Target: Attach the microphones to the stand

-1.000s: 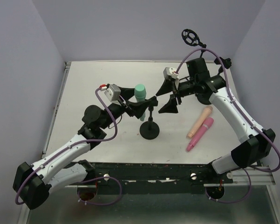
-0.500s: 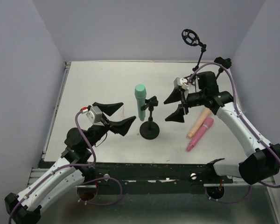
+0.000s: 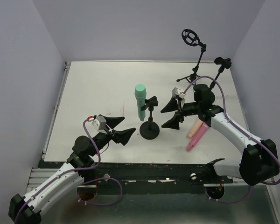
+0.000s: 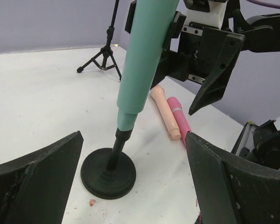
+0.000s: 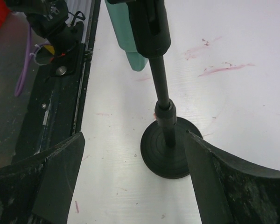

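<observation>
Standing upright in the middle of the surface, the round-based stand holds the green microphone in its clip, head up and handle hanging beside the pole, so one of the three looks done. The peach microphone and the pink microphone lie side by side on the surface to the right of that stand, well apart from its base. Their long axes slant from near-left to far-right, the pink one's slim end toward the near edge. In the overhead view their far ends are hidden under the right forearm.

The right claw hovers wide and empty just right of the stand's pole, fingers pointing left at it. The two loose microphones therefore lie behind and below this claw, on its near-right side, not in front of it. The left claw is also wide and empty, well above the surface near-left of the base, with the stand between it and the pair.

The right arm is plainly the nearer one. The coming move, as I judge it, calls for the left claw to move right toward the stand's base, while the right one stays about where it is. A tripod stand with a ring holder and a second stand rise at the far right.
</observation>
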